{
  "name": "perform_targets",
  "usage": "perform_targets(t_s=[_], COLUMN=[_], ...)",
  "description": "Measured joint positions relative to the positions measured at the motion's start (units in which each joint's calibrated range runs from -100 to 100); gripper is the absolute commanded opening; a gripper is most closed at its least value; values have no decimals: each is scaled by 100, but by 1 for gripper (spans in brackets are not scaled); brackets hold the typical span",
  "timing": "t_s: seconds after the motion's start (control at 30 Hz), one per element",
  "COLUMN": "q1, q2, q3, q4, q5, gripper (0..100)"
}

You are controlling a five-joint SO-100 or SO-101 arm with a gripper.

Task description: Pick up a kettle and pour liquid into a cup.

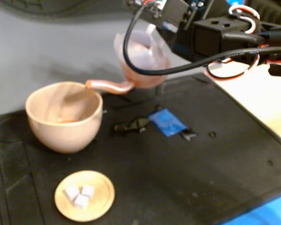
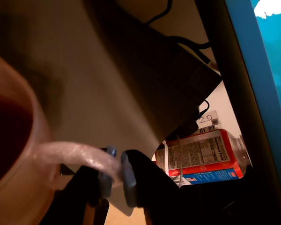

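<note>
Above black matting, jaws clamp the translucent pinkish kettle [image 1: 141, 58], spout over the cup [image 1: 64, 116].

In the fixed view the cup [image 1: 64, 116] stands at the left of the mat [image 1: 187, 178] on the surface. The kettle [image 1: 139, 61] hangs tilted above the mat, behind and right of the cup, its spout tip over the cup's rim. The dish [image 1: 85, 195] with cubes [image 1: 79, 194] lies before the cup. A packet [image 1: 166, 122] lies right of the cup.
</note>
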Motion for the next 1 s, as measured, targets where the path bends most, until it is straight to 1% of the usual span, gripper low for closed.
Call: perform_targets(t_s=[0.1,0.63,0.77,1.0], q1=[0,-151,-151,-151], q2=[0,0,0,0], q3=[0,-234,-234,-234], q4=[0,0,0,0], q5=[100,120,288,314], gripper=[1,1,1,1])
